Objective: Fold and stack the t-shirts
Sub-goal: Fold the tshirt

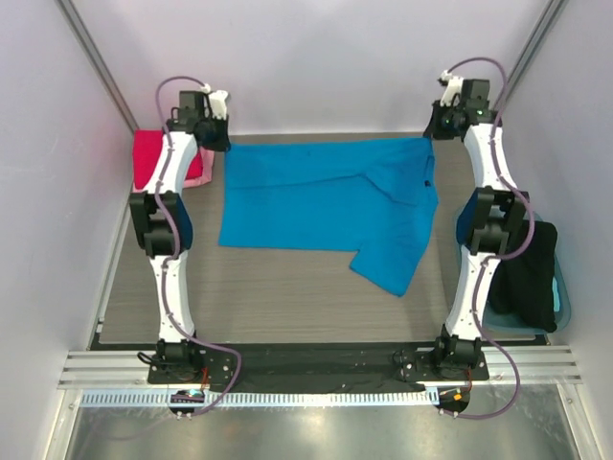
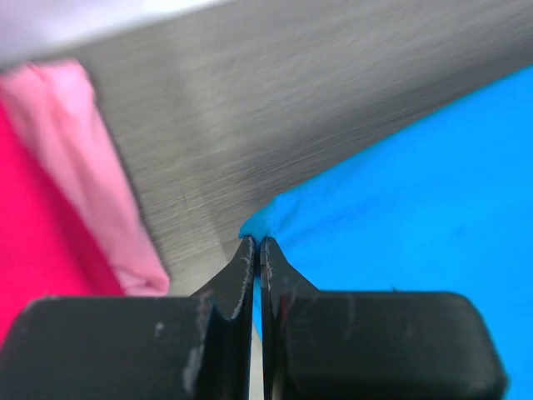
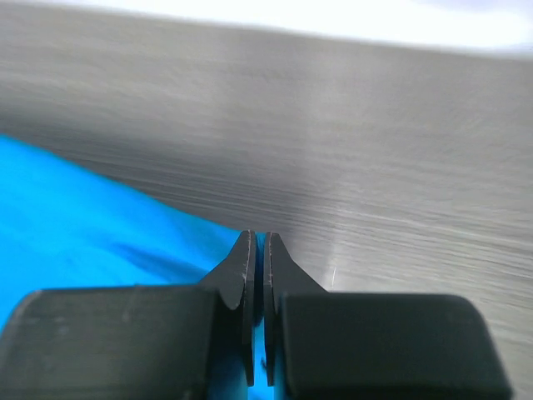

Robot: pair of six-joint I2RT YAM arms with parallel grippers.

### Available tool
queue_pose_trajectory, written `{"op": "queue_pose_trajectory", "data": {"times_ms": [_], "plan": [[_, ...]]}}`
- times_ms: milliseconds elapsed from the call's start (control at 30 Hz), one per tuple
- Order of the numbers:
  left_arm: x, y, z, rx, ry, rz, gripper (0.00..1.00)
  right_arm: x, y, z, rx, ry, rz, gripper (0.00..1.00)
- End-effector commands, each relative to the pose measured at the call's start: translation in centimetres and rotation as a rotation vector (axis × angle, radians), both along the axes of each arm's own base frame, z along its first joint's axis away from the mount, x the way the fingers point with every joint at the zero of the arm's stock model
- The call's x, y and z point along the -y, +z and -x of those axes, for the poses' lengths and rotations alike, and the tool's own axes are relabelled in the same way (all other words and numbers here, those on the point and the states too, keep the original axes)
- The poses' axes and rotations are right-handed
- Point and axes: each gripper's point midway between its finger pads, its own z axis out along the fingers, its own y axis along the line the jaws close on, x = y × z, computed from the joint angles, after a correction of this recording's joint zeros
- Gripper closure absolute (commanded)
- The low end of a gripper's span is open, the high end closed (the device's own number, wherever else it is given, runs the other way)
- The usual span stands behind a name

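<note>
The bright blue t-shirt (image 1: 326,196) is held up stretched over the table, one sleeve hanging toward the near right. My left gripper (image 1: 215,135) is shut on its far left corner; the pinched blue cloth (image 2: 366,200) shows between the jaws in the left wrist view. My right gripper (image 1: 439,125) is shut on its far right corner, with blue cloth (image 3: 100,225) in the jaws in the right wrist view. A crimson red t-shirt (image 1: 153,158) lies folded at the far left on top of a pale pink t-shirt (image 1: 203,172); both show in the left wrist view, red (image 2: 33,225) and pink (image 2: 92,175).
A translucent blue plastic tub (image 1: 560,297) stands at the right edge with dark cloth (image 1: 532,278) in it. White walls close in the back and sides. The grey table (image 1: 287,287) shows in front of the blue shirt.
</note>
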Motion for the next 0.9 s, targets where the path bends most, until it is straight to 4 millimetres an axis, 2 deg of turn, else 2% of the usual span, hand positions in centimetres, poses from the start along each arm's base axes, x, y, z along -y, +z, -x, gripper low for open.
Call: {"op": "queue_pose_trajectory", "data": {"times_ms": [0,33,67,100,167,200,300,333,400,433,467,500,533,567,600,633,667,700,733,833,867], "plan": [[-0.2,10.7,1.7,0.175,-0.019,0.052,1.0,-0.3,12.4,2.0,0.235,0.03,0.024,0.99],[-0.1,11.3,2.1,0.181,-0.023,0.057,1.0,-0.5,13.2,2.6,0.245,0.033,0.023,0.99],[0.1,12.9,3.1,0.201,-0.035,0.065,1.0,-0.7,13.5,3.2,0.244,0.041,0.017,0.99],[0.2,13.5,3.5,0.208,-0.037,0.068,1.0,-0.9,15.6,4.2,0.279,0.046,0.021,0.99],[0.5,14.3,4.9,0.206,-0.049,0.085,1.0,-1.2,16.8,5.2,0.295,0.057,0.02,0.99],[0.7,16.3,5.9,0.239,-0.054,0.086,1.0,-1.5,18.6,6.0,0.328,0.062,0.022,0.99],[0.7,17.7,7.7,0.254,-0.055,0.088,1.0,-1.8,21.1,7.5,0.37,0.071,0.022,0.99],[0.6,19.5,8.7,0.286,-0.055,0.087,1.0,-2.0,22.7,8.9,0.398,0.074,0.029,0.99],[0.7,20.3,10.1,0.296,-0.061,0.087,1.0,-2.5,24.3,10.6,0.436,0.098,0.038,0.99],[0.6,22.1,11.5,0.332,-0.064,0.084,1.0,-2.9,25.7,12.5,0.469,0.106,0.045,0.99],[0.6,22.8,12.3,0.347,-0.071,0.075,1.0,-3.0,26.8,13.7,0.498,0.112,0.054,0.99],[0.5,23.5,13.2,0.36,-0.069,0.072,1.0,-3.3,27.6,14.9,0.519,0.119,0.061,0.99],[0.5,23.5,14.2,0.359,-0.071,0.067,1.0,-3.5,27.1,15.8,0.519,0.131,0.068,0.99],[0.3,25.8,16.1,0.415,-0.074,0.056,1.0,-3.9,30.1,18.9,0.599,0.133,0.088,0.99],[0.2,27.5,18.4,0.46,-0.072,0.047,1.0,-4.0,29.8,20.0,0.599,0.136,0.094,0.99],[0.1,28.2,19.4,0.482,-0.072,0.039,1.0,-4.4,32.6,23.4,0.68,0.138,0.113,0.99],[0.0,29.0,20.7,0.508,-0.068,0.031,1.0,-4.6,33.2,24.8,0.703,0.137,0.12,0.99],[-0.2,29.0,21.9,0.509,-0.061,0.027,1.0,-4.7,33.5,26.3,0.718,0.125,0.119,0.99],[-0.3,31.1,24.4,0.571,-0.058,0.022,1.0,-5.1,35.6,29.5,0.79,0.121,0.13,0.99],[-0.6,32.5,28.0,0.641,-0.046,0.013,1.0,-5.6,37.9,34.1,0.873,0.106,0.137,0.99],[-0.6,34.1,30.5,0.702,-0.042,0.015,1.0,-5.9,39.3,36.9,0.928,0.106,0.148,0.99]]}}
